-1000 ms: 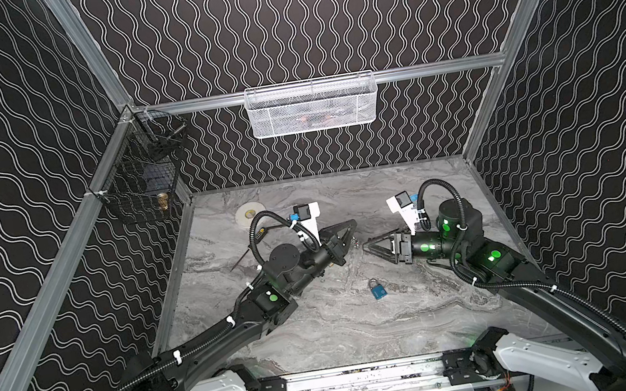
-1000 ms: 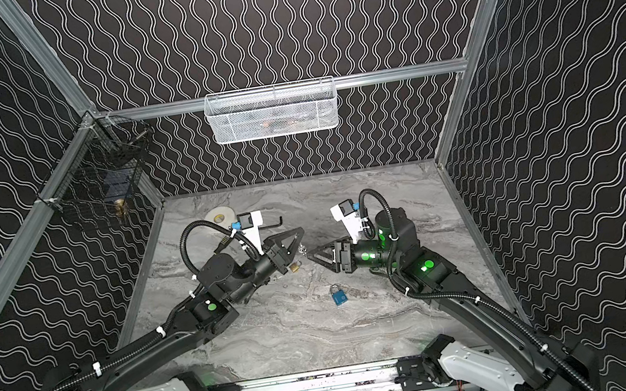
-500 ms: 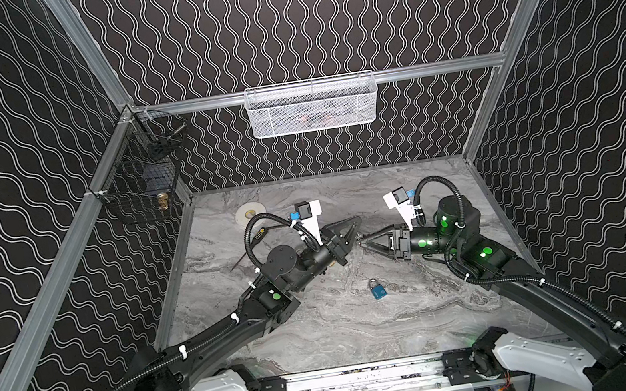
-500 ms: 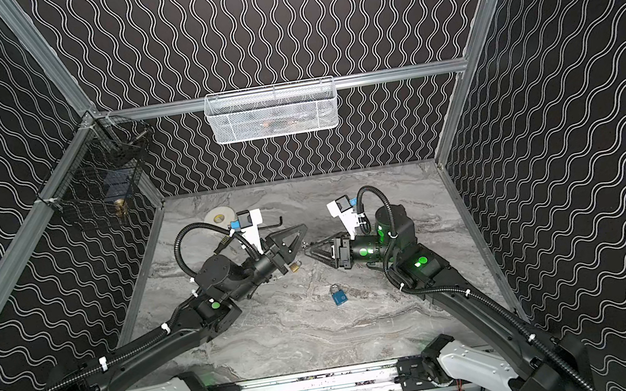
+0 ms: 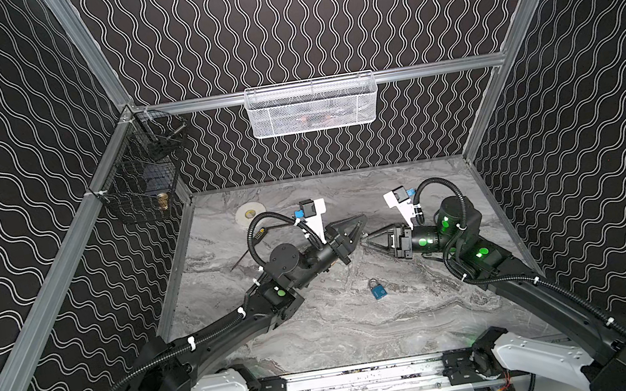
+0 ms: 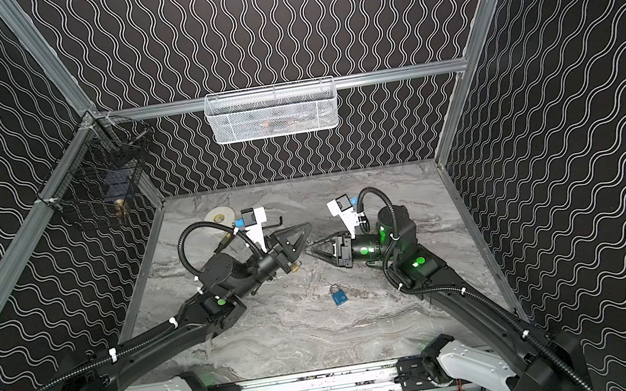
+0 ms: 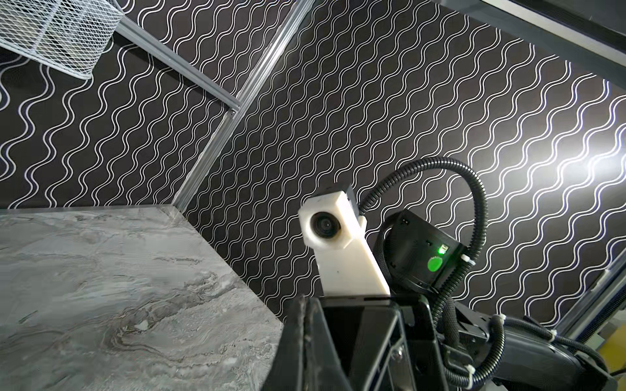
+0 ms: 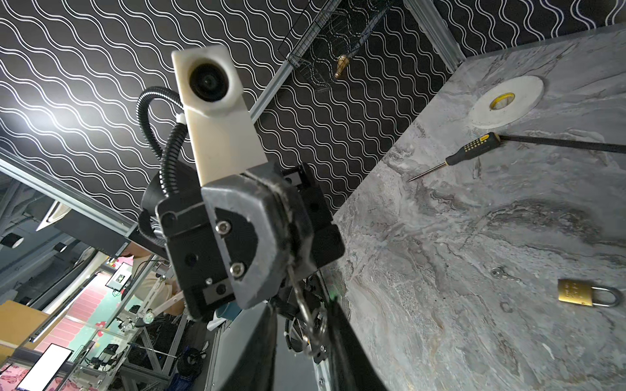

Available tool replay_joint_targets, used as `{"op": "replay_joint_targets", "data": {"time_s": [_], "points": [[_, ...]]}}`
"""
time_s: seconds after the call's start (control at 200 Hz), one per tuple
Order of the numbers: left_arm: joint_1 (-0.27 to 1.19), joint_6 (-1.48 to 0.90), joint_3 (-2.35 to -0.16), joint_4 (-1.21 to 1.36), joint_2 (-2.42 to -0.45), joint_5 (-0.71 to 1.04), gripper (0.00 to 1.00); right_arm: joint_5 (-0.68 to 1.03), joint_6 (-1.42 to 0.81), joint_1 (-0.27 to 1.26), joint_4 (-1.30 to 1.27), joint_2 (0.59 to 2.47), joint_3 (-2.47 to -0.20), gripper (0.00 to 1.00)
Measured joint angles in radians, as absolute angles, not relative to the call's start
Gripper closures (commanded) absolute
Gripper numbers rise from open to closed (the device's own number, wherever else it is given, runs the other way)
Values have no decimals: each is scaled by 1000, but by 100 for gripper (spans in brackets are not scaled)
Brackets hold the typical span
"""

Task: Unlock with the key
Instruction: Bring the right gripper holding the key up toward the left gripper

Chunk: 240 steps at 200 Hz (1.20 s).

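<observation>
right claw [image 5: 363, 240] has narrowed, now slightly apart around the key [image 8: 299, 298] clamped in the left claw [image 8: 288, 237].

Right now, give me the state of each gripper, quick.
Left gripper: shut on the key ring.
Right gripper: jaws either side of the key ring; whether they grip it cannot be told.

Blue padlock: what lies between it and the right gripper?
Nothing: in both top views only bare table shows between the blue padlock and the right gripper.
</observation>
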<state>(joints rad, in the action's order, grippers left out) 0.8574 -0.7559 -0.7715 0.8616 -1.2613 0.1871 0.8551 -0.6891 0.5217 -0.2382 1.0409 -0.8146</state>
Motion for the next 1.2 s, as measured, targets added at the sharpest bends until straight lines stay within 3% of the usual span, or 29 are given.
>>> {"op": "replay_joint_targets", "data": {"time_s": [0.295,0.591,0.811,1.016,1.106,1.201], "points": [[857,-761,-786,888,-1279,198,100,887,-739,494,-323,1051,-778,84],[857,-761,-801,888,-1291,212,100,926,-807,451,-432,1056,-765,82],[857,-761,-806,889,-1299,216,100,952,-830,451,-455,1067,-765,86],[857,-764,-806,888,-1299,212,100,963,-838,443,-477,1067,-756,92],[857,-764,-806,889,-1299,212,100,965,-842,443,-477,1066,-756,100],[857,-765,-808,888,-1299,213,100,974,-846,429,-478,1064,-754,100]]}}
